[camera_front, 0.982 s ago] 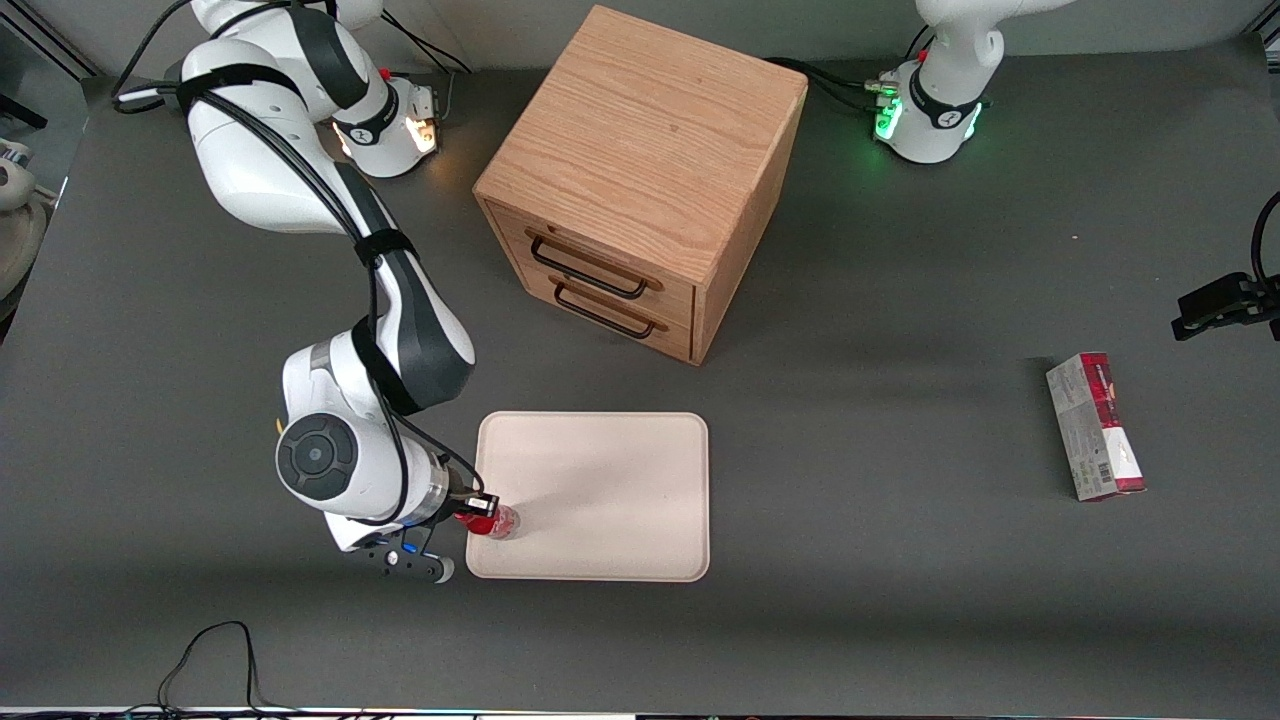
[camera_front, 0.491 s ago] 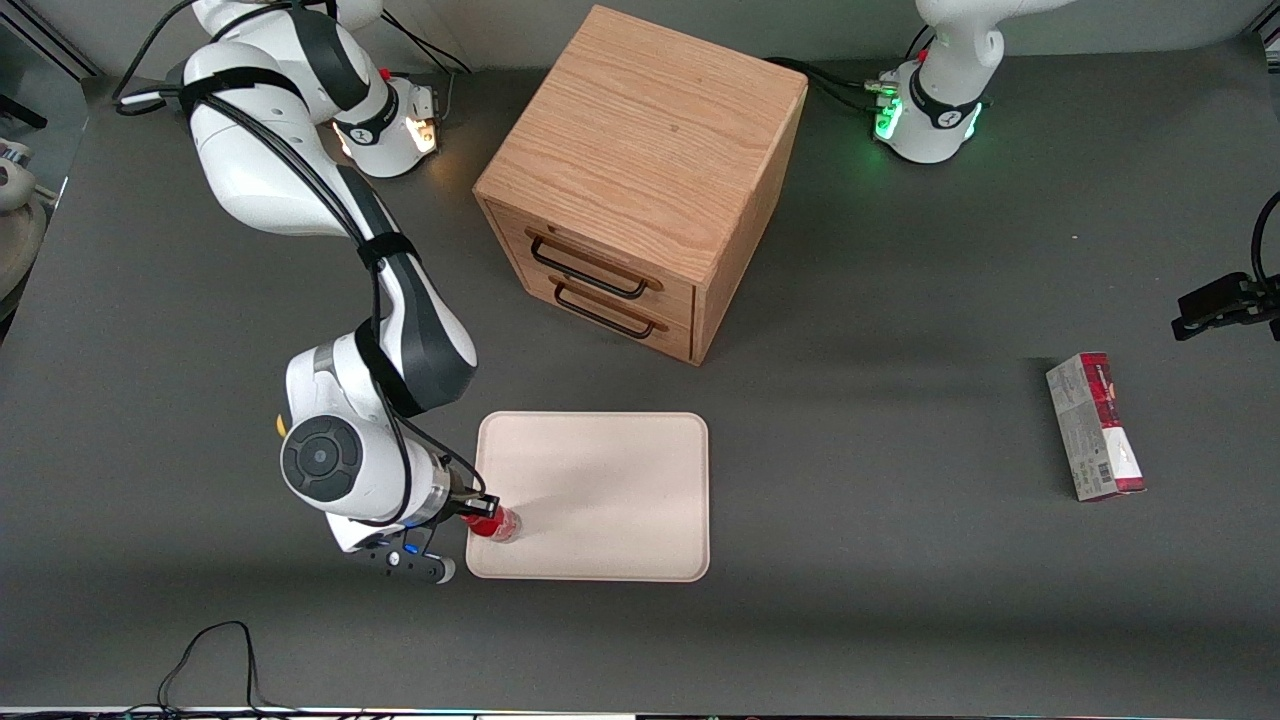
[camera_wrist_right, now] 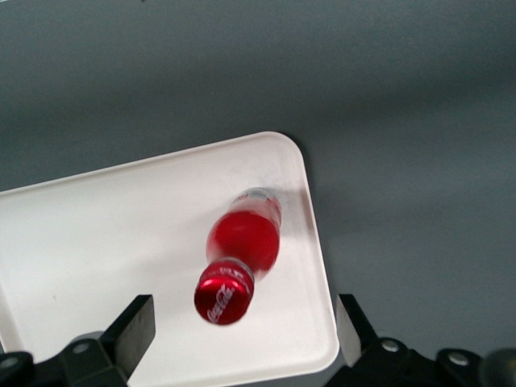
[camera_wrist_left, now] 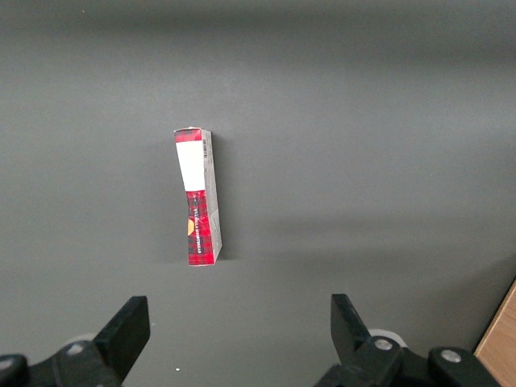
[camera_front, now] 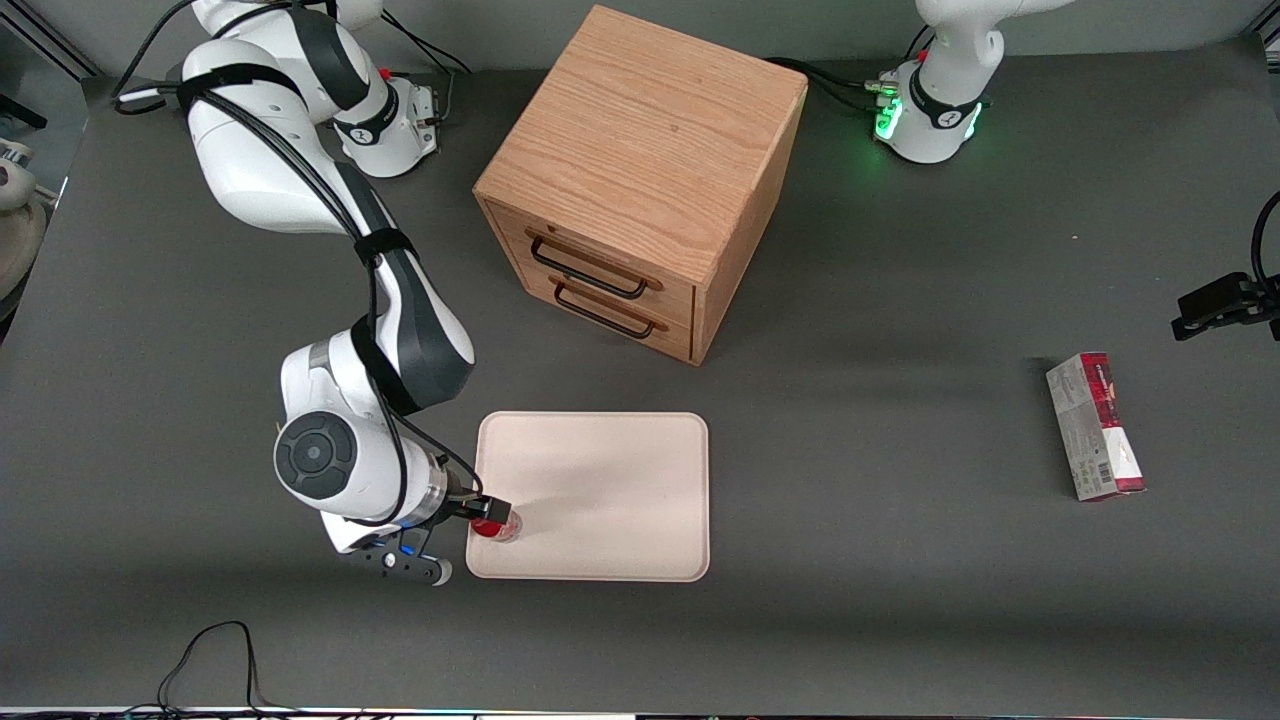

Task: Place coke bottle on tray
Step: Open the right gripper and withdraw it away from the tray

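Observation:
The coke bottle [camera_front: 497, 526] is tiny and red. It stands on the cream tray [camera_front: 610, 490], in the tray corner nearest the front camera at the working arm's end. My right gripper [camera_front: 484, 510] hangs just above it. In the right wrist view the bottle's red cap [camera_wrist_right: 224, 292] points up between the two black fingers [camera_wrist_right: 133, 324], which stand wide apart and touch nothing. The gripper [camera_wrist_right: 242, 321] is open. The tray [camera_wrist_right: 97, 234] lies under the bottle, whose clear base rests near the rounded corner.
A wooden drawer box [camera_front: 640, 180] with two closed drawers stands farther from the front camera than the tray. A red and white carton [camera_front: 1094, 426] lies toward the parked arm's end of the table and also shows in the left wrist view [camera_wrist_left: 197, 197].
The bottle still stands upright on the tray. The wrist has shifted slightly away from the tray.

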Motion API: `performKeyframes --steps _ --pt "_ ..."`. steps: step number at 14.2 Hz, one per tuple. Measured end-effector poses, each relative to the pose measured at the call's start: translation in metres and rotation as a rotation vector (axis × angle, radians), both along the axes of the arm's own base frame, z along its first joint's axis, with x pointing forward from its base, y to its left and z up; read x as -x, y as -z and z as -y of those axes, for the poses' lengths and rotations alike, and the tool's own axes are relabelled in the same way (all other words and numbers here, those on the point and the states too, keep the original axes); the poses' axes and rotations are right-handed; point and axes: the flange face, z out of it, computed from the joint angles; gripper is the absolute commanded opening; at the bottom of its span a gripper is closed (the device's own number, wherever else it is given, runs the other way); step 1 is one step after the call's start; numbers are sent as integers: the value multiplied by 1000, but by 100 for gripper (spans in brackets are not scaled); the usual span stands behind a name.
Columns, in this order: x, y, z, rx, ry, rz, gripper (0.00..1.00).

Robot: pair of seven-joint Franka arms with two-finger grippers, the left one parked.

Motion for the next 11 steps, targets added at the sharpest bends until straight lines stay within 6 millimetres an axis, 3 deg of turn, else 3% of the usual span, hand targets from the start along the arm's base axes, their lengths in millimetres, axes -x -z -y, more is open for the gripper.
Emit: performKeyframes --steps 2,5,8,11 --pt "11 -28 12 26 -8 -58 100" --pt "36 -96 62 29 -93 -78 100" --pt "82 -146 126 24 -203 -98 100" --pt "137 -172 172 24 -267 -84 100"
